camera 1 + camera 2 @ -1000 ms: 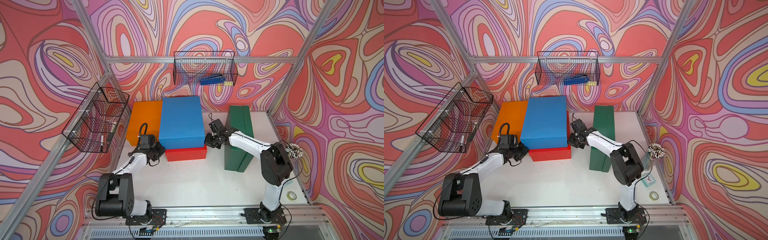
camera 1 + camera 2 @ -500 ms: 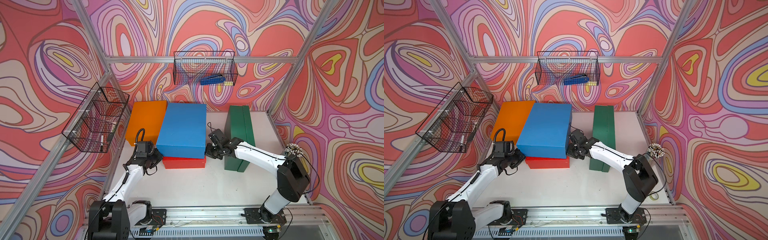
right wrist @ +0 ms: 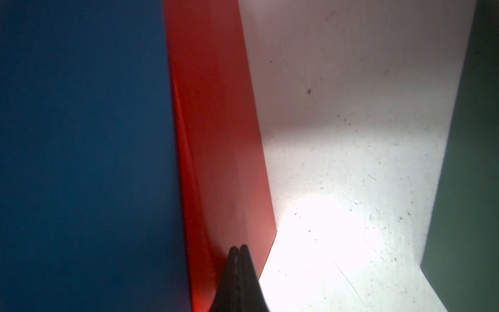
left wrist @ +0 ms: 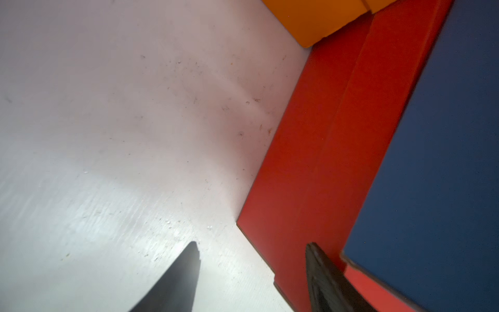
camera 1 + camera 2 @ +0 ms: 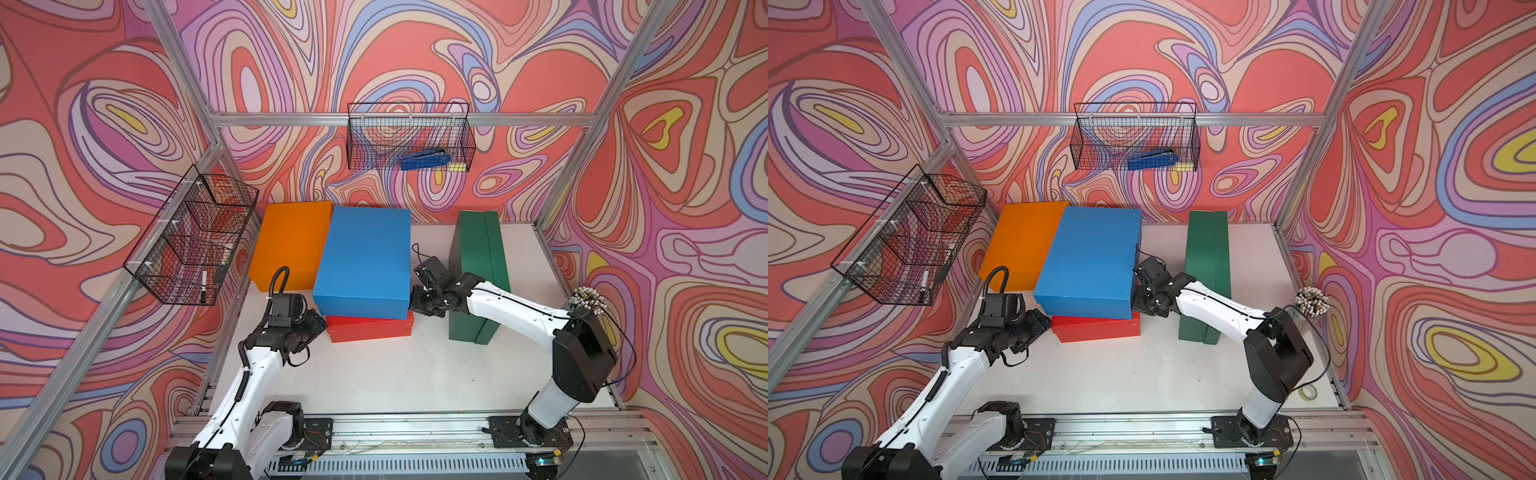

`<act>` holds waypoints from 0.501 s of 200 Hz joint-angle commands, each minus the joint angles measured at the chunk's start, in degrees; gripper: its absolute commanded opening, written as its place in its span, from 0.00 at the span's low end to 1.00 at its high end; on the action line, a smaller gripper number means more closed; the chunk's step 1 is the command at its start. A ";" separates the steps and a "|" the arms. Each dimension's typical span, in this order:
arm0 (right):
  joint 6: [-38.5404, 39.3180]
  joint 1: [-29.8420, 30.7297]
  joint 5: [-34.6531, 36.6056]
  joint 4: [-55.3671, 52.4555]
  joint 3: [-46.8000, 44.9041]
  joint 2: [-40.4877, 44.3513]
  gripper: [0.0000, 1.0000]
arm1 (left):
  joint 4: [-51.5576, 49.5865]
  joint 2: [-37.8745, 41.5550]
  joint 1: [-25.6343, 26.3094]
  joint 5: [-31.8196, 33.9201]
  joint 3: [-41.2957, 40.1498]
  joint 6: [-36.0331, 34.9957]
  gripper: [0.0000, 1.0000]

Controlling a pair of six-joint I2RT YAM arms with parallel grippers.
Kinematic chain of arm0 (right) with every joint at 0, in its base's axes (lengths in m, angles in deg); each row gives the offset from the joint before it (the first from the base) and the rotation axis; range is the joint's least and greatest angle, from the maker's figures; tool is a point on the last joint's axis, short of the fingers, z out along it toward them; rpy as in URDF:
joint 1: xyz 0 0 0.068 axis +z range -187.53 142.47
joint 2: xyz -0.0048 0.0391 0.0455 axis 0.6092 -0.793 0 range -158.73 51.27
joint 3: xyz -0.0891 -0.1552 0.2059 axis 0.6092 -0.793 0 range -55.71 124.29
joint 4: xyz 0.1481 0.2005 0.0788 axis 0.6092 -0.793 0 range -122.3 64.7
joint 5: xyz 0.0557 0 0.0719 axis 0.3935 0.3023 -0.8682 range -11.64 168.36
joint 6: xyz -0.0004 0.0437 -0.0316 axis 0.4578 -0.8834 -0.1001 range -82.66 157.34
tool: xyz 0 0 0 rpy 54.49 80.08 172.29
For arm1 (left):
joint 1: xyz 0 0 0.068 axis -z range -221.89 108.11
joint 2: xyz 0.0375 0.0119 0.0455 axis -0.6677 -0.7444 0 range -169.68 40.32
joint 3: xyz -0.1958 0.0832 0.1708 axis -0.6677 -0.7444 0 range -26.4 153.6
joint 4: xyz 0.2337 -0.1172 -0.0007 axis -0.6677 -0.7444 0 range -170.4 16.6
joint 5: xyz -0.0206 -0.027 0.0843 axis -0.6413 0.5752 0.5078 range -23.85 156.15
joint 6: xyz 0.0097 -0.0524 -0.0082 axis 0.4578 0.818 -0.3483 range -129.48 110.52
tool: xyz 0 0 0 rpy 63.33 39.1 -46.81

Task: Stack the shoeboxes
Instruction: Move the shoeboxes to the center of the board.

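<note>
Moved: the blue shoebox has been brought forward since a second ago, and the left fingers have been spread apart.
Blue shoebox: laid flat on the red shoebox, slightly skewed, so that a strip of the red one's front is left uncovered; this is seen in both top views.
Red shoebox: set on the counter, left of its middle.
Orange shoebox: laid flat at the back left corner of the counter, just beside the blue shoebox.
Green shoebox: stood on a long side near the right edge of the counter, apart from the stack.
Left fingers: released. One is seen over bare counter, the other by the front left corner of the red shoebox. Contact cannot be told.
Right fingers: clenched, tips pressed together, held at the right side of the red shoebox near its front corner. Contact cannot be told.
Back basket: hung on the back wall, with a blue stapler laid in it.
Side basket: hung on the left wall.
</note>
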 commanded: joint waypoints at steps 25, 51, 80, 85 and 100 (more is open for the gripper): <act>2.88 1.02 5.04 -3.51 4.45 3.63 0.00 | -14.16 5.03 0.53 6.00 7.67 -1.06 0.24; 4.44 1.04 7.87 -7.62 5.60 6.46 0.00 | -21.74 9.58 0.53 10.29 13.59 -1.59 0.13; 5.01 1.05 8.89 -10.43 5.81 10.60 0.00 | -26.58 12.44 0.50 11.84 21.92 -1.81 0.10; 5.11 1.09 9.02 -10.63 5.85 11.45 0.00 | -26.98 12.36 0.53 11.33 23.84 -1.98 0.12; 5.81 1.10 9.30 -12.02 6.57 14.25 0.00 | -27.30 10.94 0.53 8.92 29.97 -3.04 0.26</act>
